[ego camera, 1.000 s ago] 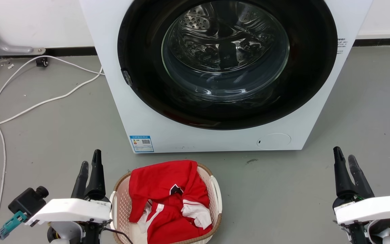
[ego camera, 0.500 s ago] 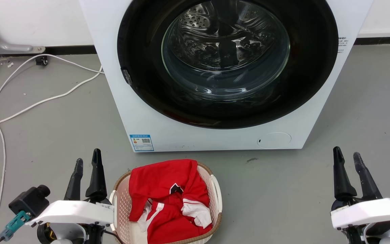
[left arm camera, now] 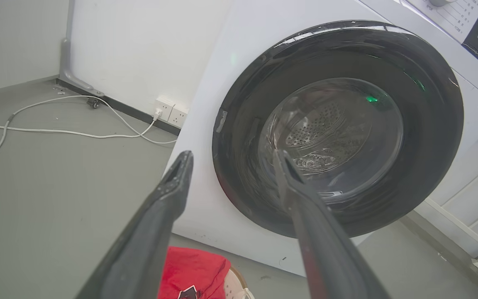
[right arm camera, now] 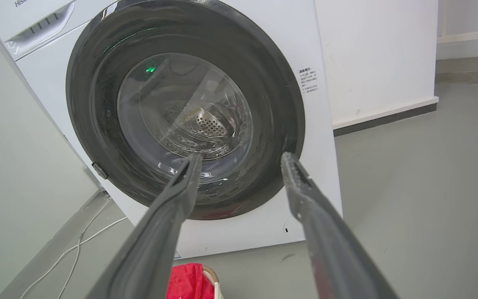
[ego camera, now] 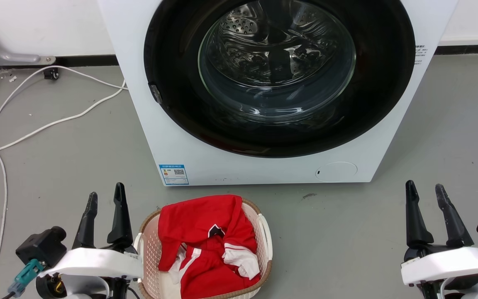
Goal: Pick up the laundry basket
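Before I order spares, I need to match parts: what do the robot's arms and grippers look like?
The left gripper and right gripper each have two long, tapering black fingers on a white moulded wrist shell. A black camera module sits beside each wrist; the left one carries a teal connector. Finger edges look finely ribbed near the tips.

Holds left end effector [ego camera: 106, 189] low, fingers parted, pointing forward, empty. Holds right end effector [ego camera: 423, 185] well apart, fingers likewise spread, gripping nothing.
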Controlling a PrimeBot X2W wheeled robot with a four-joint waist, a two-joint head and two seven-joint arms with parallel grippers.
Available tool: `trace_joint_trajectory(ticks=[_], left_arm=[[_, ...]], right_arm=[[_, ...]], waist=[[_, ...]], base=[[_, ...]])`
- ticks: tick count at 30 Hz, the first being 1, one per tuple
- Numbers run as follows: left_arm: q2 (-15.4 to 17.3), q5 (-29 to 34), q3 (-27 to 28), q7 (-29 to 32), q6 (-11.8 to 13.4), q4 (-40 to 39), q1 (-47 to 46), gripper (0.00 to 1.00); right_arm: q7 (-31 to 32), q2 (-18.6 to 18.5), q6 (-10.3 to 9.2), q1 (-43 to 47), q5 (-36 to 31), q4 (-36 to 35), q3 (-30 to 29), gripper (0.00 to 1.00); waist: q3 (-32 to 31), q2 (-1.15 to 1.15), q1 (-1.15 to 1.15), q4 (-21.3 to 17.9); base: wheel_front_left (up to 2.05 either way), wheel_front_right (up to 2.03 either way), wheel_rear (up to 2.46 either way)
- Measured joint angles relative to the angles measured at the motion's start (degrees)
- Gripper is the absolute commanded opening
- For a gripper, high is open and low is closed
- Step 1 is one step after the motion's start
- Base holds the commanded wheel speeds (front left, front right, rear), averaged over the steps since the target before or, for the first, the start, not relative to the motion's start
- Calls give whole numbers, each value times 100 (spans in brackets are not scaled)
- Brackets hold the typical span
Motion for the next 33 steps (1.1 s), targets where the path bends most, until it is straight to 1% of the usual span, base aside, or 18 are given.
trace_joint_trajectory(ticks=[15,33], left_arm=[[4,865,-13,-199,1,-65,59,100],[9,1830,-62,-411,32,-85,177,100]], right_arm=[[-212,0,0,66,-902,-170,45,100],[-435,-1,1,167,-1804,-298,78,100]], waist=[[-2,0,0,-1],[-38,0,0,12]], base=[[0,0,0],[0,0,0]])
